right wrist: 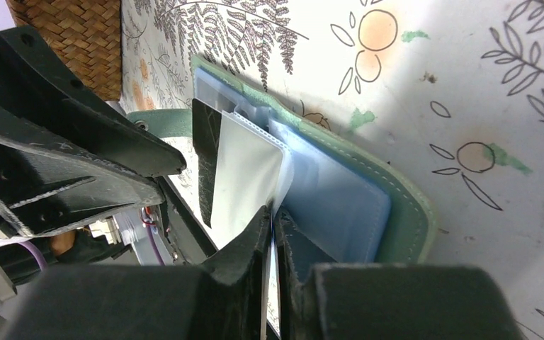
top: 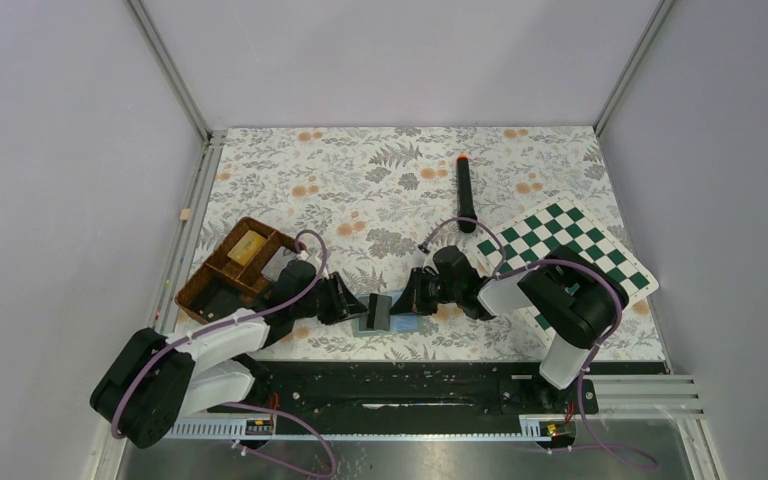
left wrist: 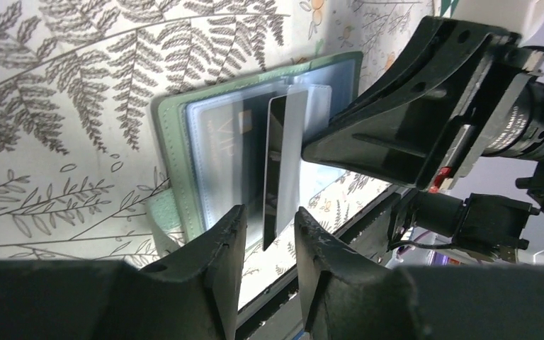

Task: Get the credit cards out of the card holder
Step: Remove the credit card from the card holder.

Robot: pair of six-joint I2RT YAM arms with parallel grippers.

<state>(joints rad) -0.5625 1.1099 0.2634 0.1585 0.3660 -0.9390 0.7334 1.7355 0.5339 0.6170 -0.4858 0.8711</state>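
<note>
Left wrist: card [left wrist: 278, 170] edge just ahead of left gripper [left wrist: 269, 214]

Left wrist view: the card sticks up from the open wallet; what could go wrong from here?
The left gripper is open just short of the edge of the silvery grey credit card; closing off-centre may bend it or push it back in. The right gripper pinches only a thin clear plastic sleeve, so the sage-green bifold card holder could lift too.

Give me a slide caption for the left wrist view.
Left gripper open just short of a grey credit card standing out of the green card holder; right gripper opposite.
</note>
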